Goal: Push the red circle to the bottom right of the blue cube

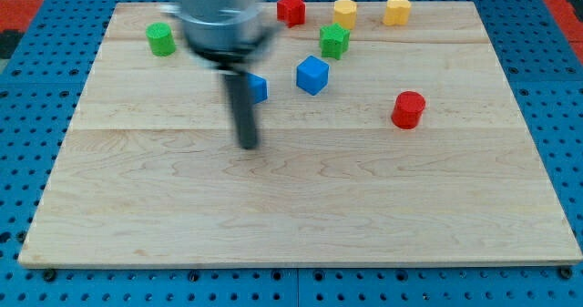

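Observation:
The red circle lies on the wooden board at the view's right of centre. The blue cube sits up and to the left of it, well apart. A second blue block is partly hidden behind my rod. My tip rests on the board just below that second blue block, left of the blue cube and far left of the red circle. It touches no block that I can see.
A green cylinder sits at the top left. A red star, a yellow hexagon and another yellow block line the top edge. A green star sits just above the blue cube. The wooden board lies on a blue pegboard.

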You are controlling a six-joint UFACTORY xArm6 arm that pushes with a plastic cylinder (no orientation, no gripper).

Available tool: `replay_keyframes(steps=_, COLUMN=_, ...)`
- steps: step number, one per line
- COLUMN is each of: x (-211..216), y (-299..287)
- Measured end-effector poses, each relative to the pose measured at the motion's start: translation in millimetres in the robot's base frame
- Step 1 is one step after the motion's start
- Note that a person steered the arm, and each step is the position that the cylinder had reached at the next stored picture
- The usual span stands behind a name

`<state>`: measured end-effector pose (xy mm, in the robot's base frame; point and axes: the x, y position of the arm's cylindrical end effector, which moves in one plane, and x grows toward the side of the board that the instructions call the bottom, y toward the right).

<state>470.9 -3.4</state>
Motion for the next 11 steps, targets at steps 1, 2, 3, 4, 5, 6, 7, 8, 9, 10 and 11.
replay_keyframes(steps=1, x=-18, y=128)
replay_keyframes(steps=2, x=-38, y=157)
replay_keyframes(steps=3, x=-37, y=149)
replay_keyframes(steps=4, x=-37, y=225)
replay_keyframes(steps=5, x=-59, y=232)
replay_keyframes(steps=6, x=-61, y=143)
replay_keyframes(steps=7, x=-50, y=72)
replay_keyframes(steps=8, x=-50, y=116)
replay_keyframes(steps=9, x=-88, y=160)
replay_keyframes(steps=10, x=-89, y=114)
replay_keyframes(steps=11, x=-55, y=81)
